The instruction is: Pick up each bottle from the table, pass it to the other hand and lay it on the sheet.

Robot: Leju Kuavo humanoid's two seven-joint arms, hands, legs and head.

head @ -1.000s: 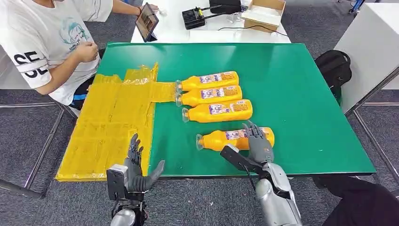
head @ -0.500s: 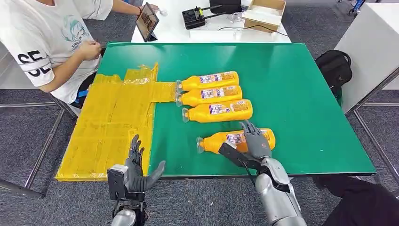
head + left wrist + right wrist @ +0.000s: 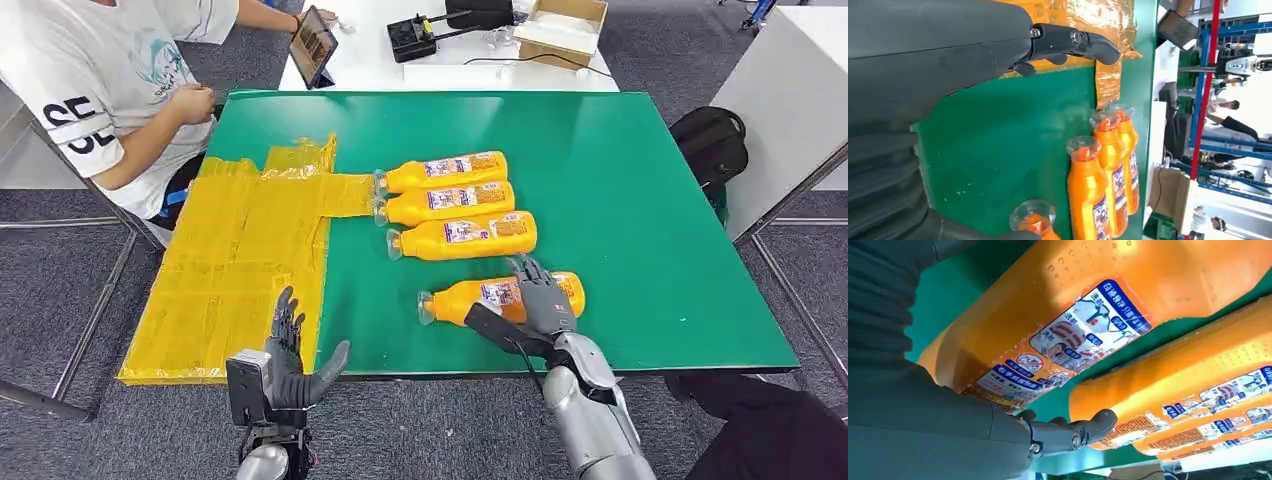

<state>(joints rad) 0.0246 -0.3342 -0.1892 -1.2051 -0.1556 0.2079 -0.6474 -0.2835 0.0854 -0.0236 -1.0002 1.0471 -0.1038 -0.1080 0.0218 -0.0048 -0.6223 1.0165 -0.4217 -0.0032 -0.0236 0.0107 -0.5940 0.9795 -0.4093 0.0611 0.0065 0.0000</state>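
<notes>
The fingers (image 3: 530,277) of the right hand (image 3: 545,303) drape over the nearest orange bottle (image 3: 500,297), thumb on its near side, but the hand is open, not wrapped around it where it lies on the green table (image 3: 640,200). The left hand (image 3: 290,355) hovers at the table's near edge, fingers spread and holding nothing. Each bottle bears a blue-and-white label (image 3: 1083,335) with Chinese writing and small cartoon figures (too fine to read with confidence). Three more bottles (image 3: 455,205) lie side by side farther back, clear caps toward the yellow sheet (image 3: 240,260), the farthest cap touching its edge. The sheet is crinkled, glossy plastic, overhanging the table's left side. A person (image 3: 110,90) in a white printed T-shirt sits at the far left corner; grey carpet (image 3: 60,290) covers the floor.
</notes>
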